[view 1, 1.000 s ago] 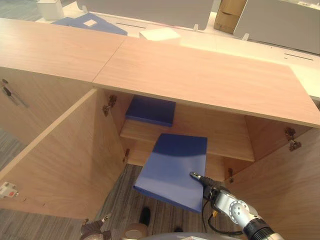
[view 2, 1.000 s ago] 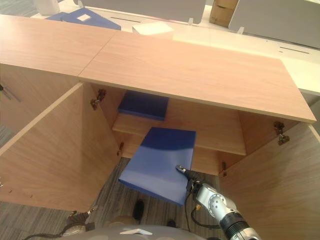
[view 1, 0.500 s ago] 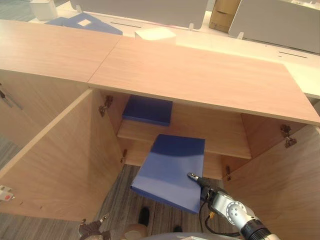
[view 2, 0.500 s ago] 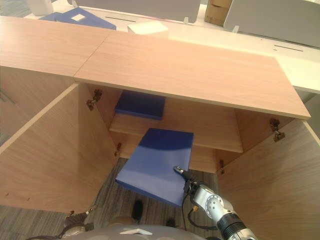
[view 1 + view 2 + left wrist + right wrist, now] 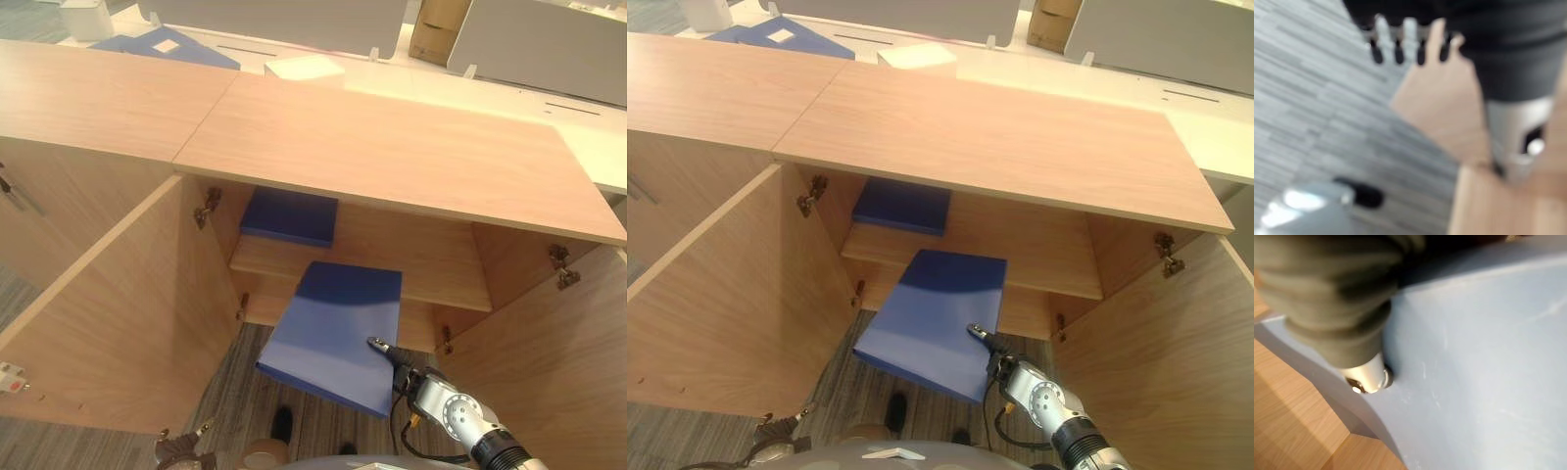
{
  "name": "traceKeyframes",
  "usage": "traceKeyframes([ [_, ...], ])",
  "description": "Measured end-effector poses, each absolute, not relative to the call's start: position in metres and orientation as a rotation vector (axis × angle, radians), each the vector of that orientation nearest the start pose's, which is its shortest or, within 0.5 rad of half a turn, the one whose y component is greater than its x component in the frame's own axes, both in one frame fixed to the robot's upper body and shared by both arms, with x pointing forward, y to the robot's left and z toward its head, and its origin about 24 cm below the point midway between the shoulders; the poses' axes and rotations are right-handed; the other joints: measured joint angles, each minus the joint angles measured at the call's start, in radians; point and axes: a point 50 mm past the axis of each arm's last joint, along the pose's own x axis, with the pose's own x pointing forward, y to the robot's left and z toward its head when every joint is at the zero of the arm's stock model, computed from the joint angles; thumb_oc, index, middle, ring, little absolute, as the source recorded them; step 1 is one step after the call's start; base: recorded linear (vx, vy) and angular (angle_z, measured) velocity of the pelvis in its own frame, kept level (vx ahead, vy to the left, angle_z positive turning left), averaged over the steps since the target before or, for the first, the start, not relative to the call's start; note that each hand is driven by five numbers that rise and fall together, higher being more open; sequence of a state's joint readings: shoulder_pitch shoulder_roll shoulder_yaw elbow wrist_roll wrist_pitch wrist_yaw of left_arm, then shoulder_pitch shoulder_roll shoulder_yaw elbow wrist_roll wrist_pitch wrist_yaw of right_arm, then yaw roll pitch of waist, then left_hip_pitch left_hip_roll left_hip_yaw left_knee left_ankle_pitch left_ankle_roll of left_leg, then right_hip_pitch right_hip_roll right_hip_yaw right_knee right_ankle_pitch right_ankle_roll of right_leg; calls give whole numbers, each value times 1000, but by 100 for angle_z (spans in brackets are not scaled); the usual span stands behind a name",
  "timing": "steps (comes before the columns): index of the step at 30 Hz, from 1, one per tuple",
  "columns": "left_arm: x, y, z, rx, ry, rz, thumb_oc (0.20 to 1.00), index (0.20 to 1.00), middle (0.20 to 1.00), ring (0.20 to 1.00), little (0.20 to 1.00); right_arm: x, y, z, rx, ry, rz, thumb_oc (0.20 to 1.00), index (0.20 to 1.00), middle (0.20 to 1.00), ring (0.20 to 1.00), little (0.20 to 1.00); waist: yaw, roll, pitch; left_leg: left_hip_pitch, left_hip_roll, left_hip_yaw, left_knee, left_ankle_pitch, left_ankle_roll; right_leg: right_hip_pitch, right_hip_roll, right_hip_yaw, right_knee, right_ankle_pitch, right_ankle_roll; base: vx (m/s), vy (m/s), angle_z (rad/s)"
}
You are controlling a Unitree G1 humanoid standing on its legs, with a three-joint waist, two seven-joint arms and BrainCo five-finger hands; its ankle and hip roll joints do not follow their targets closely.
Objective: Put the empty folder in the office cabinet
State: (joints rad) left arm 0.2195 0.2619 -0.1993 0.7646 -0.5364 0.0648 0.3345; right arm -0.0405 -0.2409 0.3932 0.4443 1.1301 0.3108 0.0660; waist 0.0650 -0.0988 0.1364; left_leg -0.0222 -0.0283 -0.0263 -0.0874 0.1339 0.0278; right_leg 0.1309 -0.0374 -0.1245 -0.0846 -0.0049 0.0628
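Observation:
A blue folder (image 5: 333, 328) hangs tilted in front of the open cabinet, its far edge at the front of the wooden shelf (image 5: 441, 274). My right hand (image 5: 384, 347) grips its near right corner, thumb (image 5: 1369, 377) pressed on the cover, fingers hidden beneath. In the right wrist view the folder's blue face (image 5: 1488, 357) lies right against the hand. My left hand (image 5: 1410, 44) hangs low beside the left cabinet door, fingers straight, holding nothing.
A second blue folder (image 5: 291, 215) lies on the shelf's back left. The cabinet's wooden top (image 5: 392, 147) overhangs the opening. Doors stand open at the left (image 5: 127, 304) and right (image 5: 558, 362). Behind, a desk holds another blue folder (image 5: 167, 47) and white papers (image 5: 304, 67).
The camera has shifted slightly. The folder and my right hand keep almost the same place before the shelf.

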Motion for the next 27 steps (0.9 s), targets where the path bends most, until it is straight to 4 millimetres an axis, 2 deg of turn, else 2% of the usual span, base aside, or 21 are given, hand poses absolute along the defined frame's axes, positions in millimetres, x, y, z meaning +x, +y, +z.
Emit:
traceKeyframes([
  [5, 78, 232, -149, -9, 1137, 514, 1000, 1000, 1000, 1000, 1000, 205, -110, -72, 814, 831, 232, 200, 200, 200, 200, 200, 0, 0, -2, 1, -3, 4, 0, -2, 4, 0, -4, 0, 1, 4, 0, 7, 63, -2],
  [9, 59, 236, -157, 11, 1242, 548, 1000, 1000, 1000, 1000, 1000, 203, -108, -77, 853, 846, 210, 200, 200, 200, 200, 200, 1, 1, -3, 11, -9, 1, 0, -11, 16, -16, -17, -1, 60, -10, 4, 19, 88, -3],
  [13, 53, 242, -160, 26, 1286, 566, 1000, 1000, 1000, 1000, 1000, 203, -106, -77, 861, 835, 206, 200, 200, 200, 200, 200, 4, 33, 12, 8, 11, -9, 0, -20, 28, -96, -10, -33, 223, -13, 3, 80, 57, 3],
  [14, 49, 244, -160, 35, 1299, 574, 1000, 1000, 1000, 1000, 1000, 204, -106, -77, 862, 834, 205, 200, 200, 200, 200, 200, 4, 44, 11, 0, 27, -10, -1, -23, 28, -145, -8, -63, 306, -5, 3, 144, -28, 18],
  [15, 47, 249, -160, 46, 1304, 582, 1000, 1000, 1000, 1000, 1000, 202, -104, -77, 870, 837, 205, 200, 200, 200, 200, 200, 4, 34, 7, -6, 16, -3, 8, -39, 13, -167, -22, -76, 323, 2, -4, 129, -33, 17],
  [16, 47, 249, -160, 46, 1304, 582, 1000, 1000, 1000, 1000, 1000, 202, -104, -77, 870, 837, 205, 200, 200, 200, 200, 200, 4, 34, 7, -6, 16, -3, 8, -39, 13, -167, -22, -76, 323, 2, -4, 200, -95, 20],
  [17, 48, 259, -158, 31, 1312, 617, 1000, 1000, 1000, 1000, 1000, 199, -104, -75, 881, 824, 215, 200, 200, 200, 200, 200, 0, -27, 6, -80, -45, 63, 311, -212, 68, -173, -100, -76, 339, -122, 18, 234, -116, 2],
  [18, 48, 257, -160, 12, 1322, 623, 1000, 1000, 1000, 1000, 1000, 200, -104, -77, 875, 826, 212, 200, 200, 200, 200, 200, 2, -8, 32, -64, -44, 55, 322, -232, 86, -191, -102, -57, 412, -128, 25, 303, -143, 11],
  [19, 45, 251, -162, -8, 1339, 628, 1000, 1000, 1000, 1000, 1000, 195, -106, -79, 874, 839, 192, 200, 200, 200, 200, 200, -5, 29, 27, -55, -29, 36, 300, -231, 85, -227, -88, -48, 426, -131, 29, 240, -102, 8],
  [20, 45, 249, -162, -11, 1338, 622, 1000, 1000, 1000, 1000, 1000, 189, -107, -82, 877, 853, 184, 200, 200, 200, 200, 200, -16, 48, 18, -55, -23, 14, 274, -227, 81, -242, -79, -34, 361, -123, 41, 249, -93, 47],
  [21, 48, 249, -162, -11, 1327, 619, 1000, 1000, 1000, 1000, 1000, 185, -108, -85, 884, 864, 182, 200, 200, 200, 200, 200, -39, 73, 24, -53, -14, -24, 233, -207, 74, -253, -75, 5, 210, -76, 94, 293, -107, 53],
  [23, 53, 253, -161, -6, 1310, 621, 1000, 1000, 1000, 1000, 1000, 178, -108, -89, 889, 891, 169, 200, 200, 200, 200, 200, -56, 74, 25, -51, -14, -46, 199, -198, 61, -261, -96, 42, 30, -3, 122, 289, -112, 51],
  [24, 54, 252, -161, -5, 1307, 618, 1000, 1000, 1000, 1000, 1000, 174, -108, -91, 892, 902, 160, 200, 200, 200, 200, 200, -57, 73, 29, -43, -16, -62, 194, -193, 62, -272, -114, 60, -9, 39, 129, 400, -174, 41],
  [25, 52, 252, -161, 0, 1312, 615, 1000, 1000, 1000, 1000, 1000, 171, -108, -93, 897, 909, 155, 200, 200, 200, 200, 200, -57, 71, 31, -31, -16, -70, 190, -187, 71, -272, -121, 59, -9, 50, 127, 427, -189, 36],
  [27, 49, 251, -161, 9, 1308, 601, 1000, 1000, 1000, 1000, 1000, 168, -107, -95, 909, 918, 145, 200, 200, 200, 200, 200, -55, 54, 31, -33, -19, -85, 190, -182, 64, -262, -122, 91, 14, 57, 139, 358, -131, 42],
])
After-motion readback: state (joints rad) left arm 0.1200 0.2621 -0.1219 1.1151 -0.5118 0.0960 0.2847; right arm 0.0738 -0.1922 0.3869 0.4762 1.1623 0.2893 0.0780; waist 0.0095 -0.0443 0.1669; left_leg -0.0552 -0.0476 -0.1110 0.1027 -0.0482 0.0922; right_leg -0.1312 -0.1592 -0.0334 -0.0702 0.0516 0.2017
